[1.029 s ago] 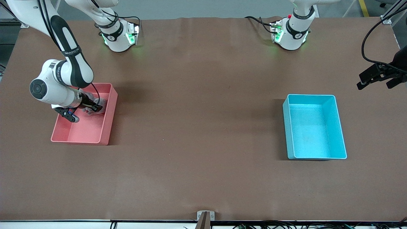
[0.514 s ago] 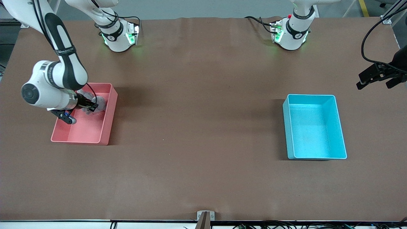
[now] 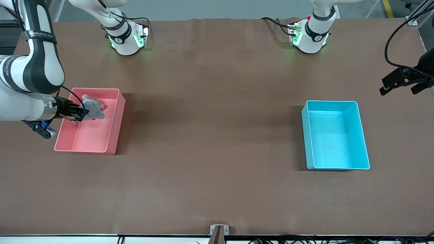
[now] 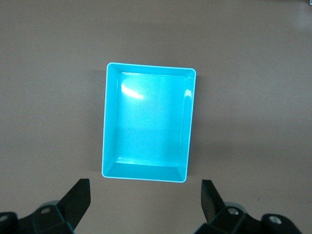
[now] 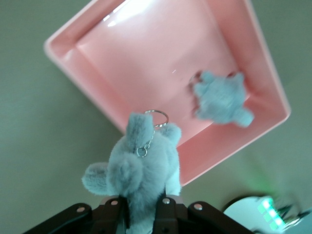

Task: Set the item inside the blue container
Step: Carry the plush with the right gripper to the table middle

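My right gripper (image 3: 80, 113) is shut on a grey plush toy (image 3: 93, 109) with a key ring and holds it up over the pink bin (image 3: 89, 143). In the right wrist view the held plush toy (image 5: 142, 168) is squeezed between the fingers (image 5: 168, 207) of the right gripper (image 5: 141, 207). A second grey plush (image 5: 220, 101) lies in the pink bin (image 5: 161, 44) below. The blue container (image 3: 334, 139) stands with nothing in it toward the left arm's end. My left gripper (image 3: 398, 82) hangs open, off to one side of it. In the left wrist view the left gripper (image 4: 145, 187) looks down on the blue container (image 4: 146, 126).
Both arm bases (image 3: 126, 37) (image 3: 310, 34) stand on the brown table (image 3: 210, 135) along the edge farthest from the front camera. A small metal bracket (image 3: 219, 230) sits at the table's nearest edge.
My right gripper closed on the plush toy inside the pink bin, then lifted it and drew back toward the right arm's end of the table. The left arm has not moved.
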{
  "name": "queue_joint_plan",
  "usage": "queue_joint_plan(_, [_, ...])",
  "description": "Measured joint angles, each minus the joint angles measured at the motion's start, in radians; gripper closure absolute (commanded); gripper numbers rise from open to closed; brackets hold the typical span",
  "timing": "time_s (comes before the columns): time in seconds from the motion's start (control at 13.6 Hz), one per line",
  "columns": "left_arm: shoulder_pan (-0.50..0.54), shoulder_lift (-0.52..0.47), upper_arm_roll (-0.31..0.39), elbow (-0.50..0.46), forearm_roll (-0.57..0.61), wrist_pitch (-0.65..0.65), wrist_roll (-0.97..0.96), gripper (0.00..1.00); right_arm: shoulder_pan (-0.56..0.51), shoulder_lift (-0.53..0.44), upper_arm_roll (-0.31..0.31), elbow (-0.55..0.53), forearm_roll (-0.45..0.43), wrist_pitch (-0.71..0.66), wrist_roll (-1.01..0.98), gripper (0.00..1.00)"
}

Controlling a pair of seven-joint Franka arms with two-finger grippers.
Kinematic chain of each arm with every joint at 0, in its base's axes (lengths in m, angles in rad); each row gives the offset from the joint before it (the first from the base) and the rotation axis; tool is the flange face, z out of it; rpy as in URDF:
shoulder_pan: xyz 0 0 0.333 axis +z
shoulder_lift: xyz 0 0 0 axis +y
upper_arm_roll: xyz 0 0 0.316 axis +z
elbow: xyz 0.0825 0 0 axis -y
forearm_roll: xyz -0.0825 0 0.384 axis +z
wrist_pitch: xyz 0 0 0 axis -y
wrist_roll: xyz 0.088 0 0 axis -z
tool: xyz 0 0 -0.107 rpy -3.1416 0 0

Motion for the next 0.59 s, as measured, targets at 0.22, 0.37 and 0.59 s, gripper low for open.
queue_joint_plan(0.22, [0.000, 0.000, 0.000, 0.000, 0.000, 0.000, 0.000, 0.00, 0.162, 0.010, 0.007, 0.003, 0.067, 0.052, 0.244, 0.99])
queue_joint_plan(0.37, [0.001, 0.000, 0.000, 0.000, 0.000, -0.001, 0.000, 0.00, 0.284, 0.029, 0.011, 0.004, 0.081, 0.151, 0.409, 0.99])
queue_joint_plan(0.59, [0.001, 0.000, 0.001, 0.000, 0.000, -0.002, 0.000, 0.00, 0.474, 0.106, 0.014, 0.009, 0.084, 0.348, 0.654, 0.99])
